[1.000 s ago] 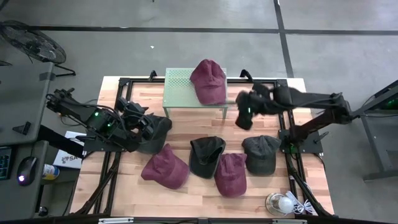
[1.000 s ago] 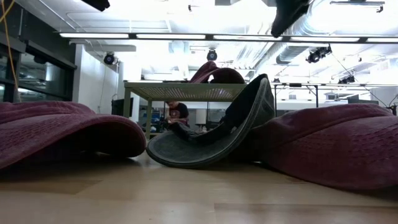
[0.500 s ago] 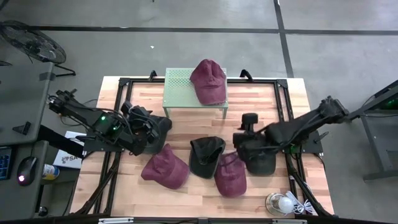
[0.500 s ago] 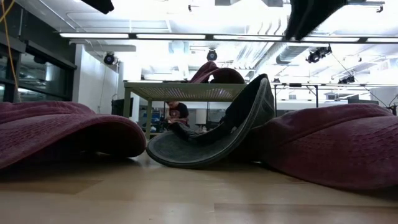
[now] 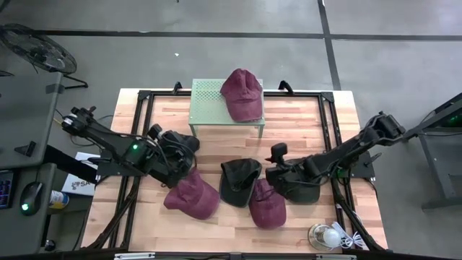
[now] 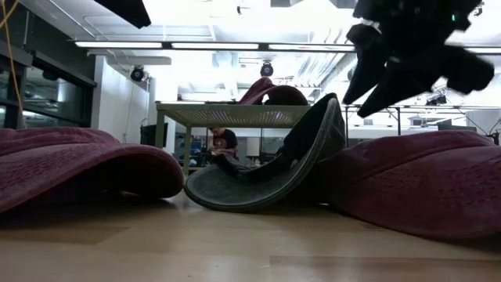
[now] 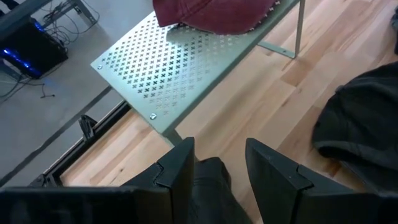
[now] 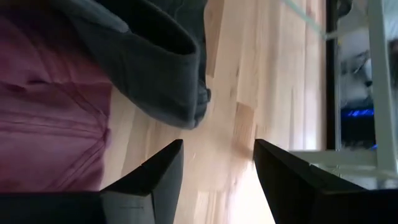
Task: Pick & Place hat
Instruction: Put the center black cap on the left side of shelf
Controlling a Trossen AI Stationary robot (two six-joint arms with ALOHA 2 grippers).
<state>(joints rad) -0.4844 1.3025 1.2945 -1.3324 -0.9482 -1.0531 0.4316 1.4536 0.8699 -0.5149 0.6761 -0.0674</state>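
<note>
A maroon hat [image 5: 242, 94] lies on the green perforated stand [image 5: 209, 101] at the table's far side. On the table lie two maroon hats [image 5: 191, 193] [image 5: 267, 202], an upturned black hat [image 5: 240, 180] [image 6: 266, 172] and a grey hat [image 5: 302, 184]. My left gripper [image 5: 177, 143] [image 7: 214, 155] is part open and empty above a dark grey hat [image 5: 173, 157], left of the stand. My right gripper [image 5: 277, 165] [image 8: 217, 155] is open, low over the table beside the grey hat's brim [image 8: 168, 74]. My left gripper has nothing between its two fingers [image 7: 177, 168], coming from the table's left side and slanting down. The gripper's body hides part of the hat. The whole hat lies on the table under the gripper.
The stand's legs [image 7: 297, 28] rise from the wooden table. A black frame [image 5: 328, 115] runs along the table's edges. A lamp bulb [image 5: 325, 235] sits at the near right corner. Bare wood [image 5: 289, 126] lies between the stand and the hats.
My right gripper has swung from beside the stand toward the near edge and come down to the grey hat's left side. My left gripper has moved a little toward the table's right.
</note>
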